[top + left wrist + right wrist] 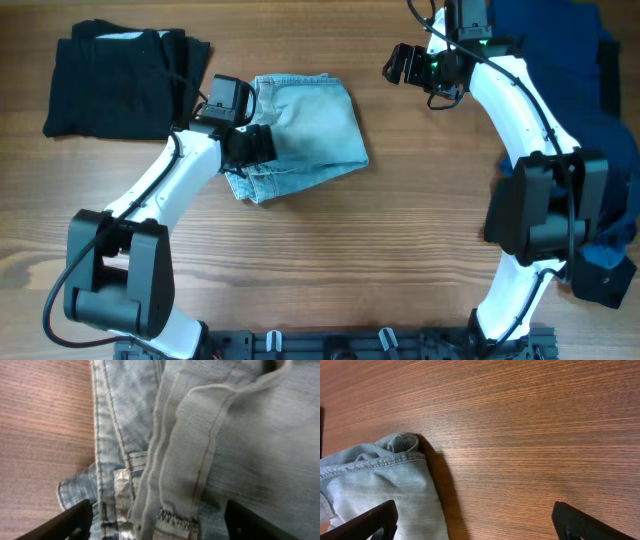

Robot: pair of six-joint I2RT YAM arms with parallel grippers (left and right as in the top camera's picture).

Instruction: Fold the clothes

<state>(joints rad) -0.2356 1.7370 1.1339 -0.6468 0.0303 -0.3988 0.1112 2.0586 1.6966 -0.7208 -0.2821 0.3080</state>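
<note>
Pale blue denim shorts [310, 125] lie folded on the wooden table, left of centre. My left gripper [250, 145] hovers over their left edge, by the waistband and seams. In the left wrist view the shorts [250, 435] fill most of the frame, and the left gripper [157, 522] is open, its black fingers wide apart on either side of a cuffed hem and holding nothing. My right gripper [392, 68] hangs open over bare wood just right of the shorts. The right wrist view has a corner of the shorts [380, 480] by its left finger, with the gripper [475, 517] empty.
A folded black garment [120, 85] lies at the back left, touching the left arm's wrist area. Dark navy garments [600, 100] are heaped at the right edge behind the right arm. Bare wood [330, 260] stretches across the front of the table.
</note>
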